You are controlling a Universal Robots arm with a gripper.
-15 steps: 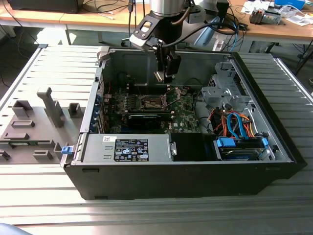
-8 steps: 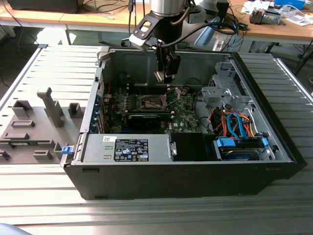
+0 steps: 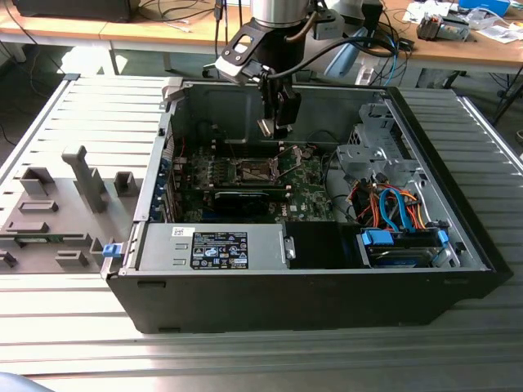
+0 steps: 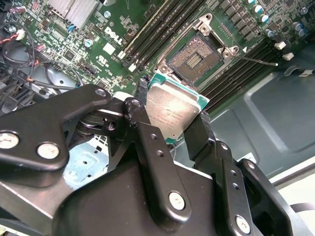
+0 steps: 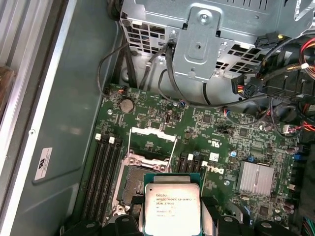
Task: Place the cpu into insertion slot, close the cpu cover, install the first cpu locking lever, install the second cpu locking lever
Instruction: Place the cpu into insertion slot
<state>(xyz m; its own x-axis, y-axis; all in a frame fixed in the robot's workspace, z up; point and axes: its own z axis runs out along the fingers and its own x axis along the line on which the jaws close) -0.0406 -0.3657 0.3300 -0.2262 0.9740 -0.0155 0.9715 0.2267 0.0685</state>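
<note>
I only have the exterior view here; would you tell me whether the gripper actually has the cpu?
Observer: Yes, in the second wrist view the gripper is shut on the cpu, gripping two opposite edges.
Operator: Thank you. Is anything sitting in the insertion slot?
Observer: No, in that same view the insertion slot lies bare, with its contact field exposed.
</note>
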